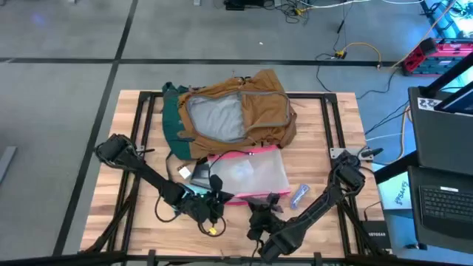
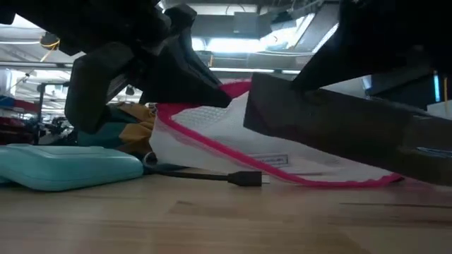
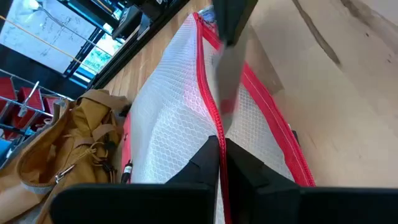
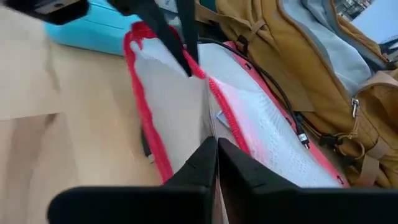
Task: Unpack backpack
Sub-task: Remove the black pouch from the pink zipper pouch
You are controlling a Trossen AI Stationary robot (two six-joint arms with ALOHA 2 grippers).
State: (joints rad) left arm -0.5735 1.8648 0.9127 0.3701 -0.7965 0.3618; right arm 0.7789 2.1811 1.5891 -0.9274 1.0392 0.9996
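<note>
**Left gripper clamped on the pouch's pink rim**

Overhead, the backpack is seen lying at the far middle of the wooden table, its soft tan fabric slumped open so that the grey lining shows, with dark teal panels at its left. A clear pink-edged zip pouch is laid just in front of it, touching its near edge. The left gripper and the right gripper are placed at the pouch's near edge, close together. A small blue object lies beside the pouch on the right; bare wood is left open at both table sides.

At table height, the pouch is seen lifted at an angle, a black cable plug beneath it and a rounded teal case to the left.

From the left wrist, the fingers are shown closed on the pouch's pink rim; the mesh-textured plastic is stretched away towards the backpack.

From the right wrist, the fingers are pinched together off the rim, with the backpack beyond.
</note>
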